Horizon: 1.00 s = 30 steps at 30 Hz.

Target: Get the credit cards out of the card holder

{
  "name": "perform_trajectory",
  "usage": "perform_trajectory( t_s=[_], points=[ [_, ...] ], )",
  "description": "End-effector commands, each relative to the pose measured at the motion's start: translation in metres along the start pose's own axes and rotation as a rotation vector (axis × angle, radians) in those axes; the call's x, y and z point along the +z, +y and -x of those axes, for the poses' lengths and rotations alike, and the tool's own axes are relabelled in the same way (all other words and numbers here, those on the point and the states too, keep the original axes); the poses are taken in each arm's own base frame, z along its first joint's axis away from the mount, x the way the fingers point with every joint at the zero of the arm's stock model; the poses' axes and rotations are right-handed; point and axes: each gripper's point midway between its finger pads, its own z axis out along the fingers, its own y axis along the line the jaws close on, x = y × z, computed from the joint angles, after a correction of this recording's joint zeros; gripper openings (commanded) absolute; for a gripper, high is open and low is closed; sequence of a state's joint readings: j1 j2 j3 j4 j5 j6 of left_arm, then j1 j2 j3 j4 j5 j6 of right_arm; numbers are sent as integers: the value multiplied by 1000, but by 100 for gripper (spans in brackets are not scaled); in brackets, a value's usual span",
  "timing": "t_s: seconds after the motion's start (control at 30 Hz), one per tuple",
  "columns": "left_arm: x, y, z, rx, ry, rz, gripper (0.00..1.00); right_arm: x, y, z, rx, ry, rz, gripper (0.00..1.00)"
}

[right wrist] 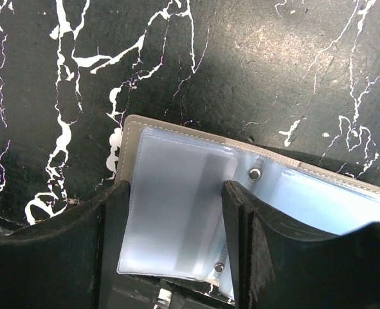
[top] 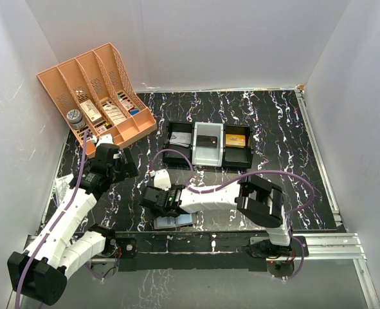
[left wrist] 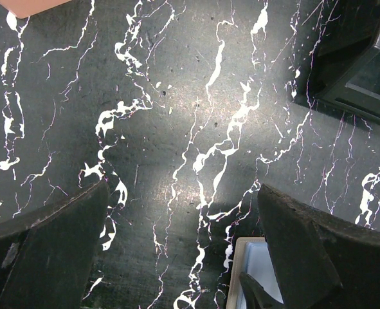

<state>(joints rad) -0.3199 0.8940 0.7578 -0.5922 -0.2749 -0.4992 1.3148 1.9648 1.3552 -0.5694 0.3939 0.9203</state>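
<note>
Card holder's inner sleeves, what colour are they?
Pale translucent grey-blue, inside the flat folding card holder with its grey-brown cover; best seen in the right wrist view.

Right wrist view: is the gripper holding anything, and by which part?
Cannot be told. The right gripper straddles one clear-sleeved page of the open card holder, but whether it pinches that page is unclear.

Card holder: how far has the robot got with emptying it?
Done: the holder lies open, and what looks like an orange card already sits in the tray. In hand: the right gripper, open, straddles a clear sleeve. Still to do: whatever cards remain inside; I can't count them. The left gripper hovers open, idle.
</note>
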Motion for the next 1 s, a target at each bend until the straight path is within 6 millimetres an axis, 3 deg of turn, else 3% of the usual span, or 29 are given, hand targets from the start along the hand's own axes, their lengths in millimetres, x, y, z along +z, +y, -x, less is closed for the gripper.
perform_trajectory(
  t_s=[0.0, 0.3, 0.47, 0.97],
  points=[
    [-5, 3, 6, -10, -18, 13, 99, 2, -1, -5, 15, 11, 7, 54],
    [-4, 2, 5, -8, -12, 10, 99, -8, 14, -2, 79, 36, 191, 62],
    [-4, 2, 5, -8, -13, 10, 99, -11, 11, 0, 73, 43, 164, 65],
    [-4, 1, 6, -8, -15, 5, 99, -32, 6, 32, 29, -31, 77, 64]
  ],
)
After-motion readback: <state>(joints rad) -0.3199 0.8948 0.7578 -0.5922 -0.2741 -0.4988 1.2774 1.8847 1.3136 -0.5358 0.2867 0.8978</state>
